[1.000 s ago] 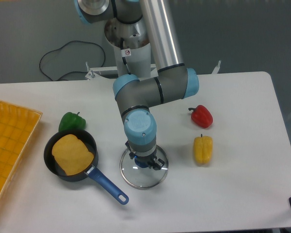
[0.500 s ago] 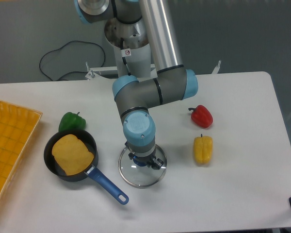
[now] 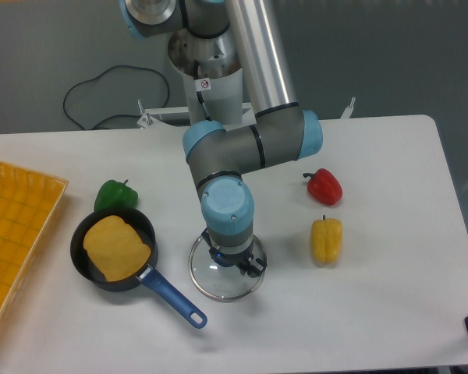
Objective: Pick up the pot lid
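My gripper [image 3: 235, 255] points down over the glass pot lid [image 3: 210, 281], its fingertips low near the blue knob [image 3: 223, 258]. The fingers stand apart, so it looks open. Part of the knob shows between them, towards the left finger, and the gripper body hides the lid's back part. The round, clear lid appears to lie flat on the table.
Left of the lid is a black pan [image 3: 80, 263] holding an orange-yellow piece [image 3: 117, 248]; its blue handle [image 3: 171, 297] reaches close to the lid. A green pepper [image 3: 115, 195] lies behind the pan. Rightward are a yellow pepper [image 3: 326, 240] and a red one [image 3: 325, 187].
The lid has slid slightly left. My gripper shifted a little left, then back right, and now sits farther right relative to the knob.
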Available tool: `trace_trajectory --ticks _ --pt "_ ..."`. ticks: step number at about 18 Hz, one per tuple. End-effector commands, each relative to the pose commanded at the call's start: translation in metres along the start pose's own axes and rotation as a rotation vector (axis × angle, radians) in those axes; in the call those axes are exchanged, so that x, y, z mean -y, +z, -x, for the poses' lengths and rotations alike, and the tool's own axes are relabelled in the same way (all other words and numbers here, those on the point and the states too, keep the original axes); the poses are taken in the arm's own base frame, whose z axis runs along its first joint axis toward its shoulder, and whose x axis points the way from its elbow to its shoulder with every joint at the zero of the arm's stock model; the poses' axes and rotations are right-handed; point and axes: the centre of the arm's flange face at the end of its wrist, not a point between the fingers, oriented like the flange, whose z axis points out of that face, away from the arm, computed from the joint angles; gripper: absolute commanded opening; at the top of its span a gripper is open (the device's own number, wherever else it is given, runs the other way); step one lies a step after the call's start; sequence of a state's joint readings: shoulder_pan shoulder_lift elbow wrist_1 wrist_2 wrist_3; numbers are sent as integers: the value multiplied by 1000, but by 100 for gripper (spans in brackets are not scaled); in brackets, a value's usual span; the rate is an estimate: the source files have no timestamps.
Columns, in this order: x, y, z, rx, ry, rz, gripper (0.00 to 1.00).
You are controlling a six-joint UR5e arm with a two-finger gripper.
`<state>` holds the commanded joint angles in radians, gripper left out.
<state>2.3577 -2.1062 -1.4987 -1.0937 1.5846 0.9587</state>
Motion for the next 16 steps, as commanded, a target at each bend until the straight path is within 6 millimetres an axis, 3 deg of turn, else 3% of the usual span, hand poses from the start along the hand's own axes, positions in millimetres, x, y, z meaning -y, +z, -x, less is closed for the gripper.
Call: trace_trajectory --ticks 2,8,16 --pt "-2 -8 2 4 -5 -3 100" --pt "-9 12 -22 -68 -12 60 100" --pt "-10 25 -29 -82 -29 69 100"
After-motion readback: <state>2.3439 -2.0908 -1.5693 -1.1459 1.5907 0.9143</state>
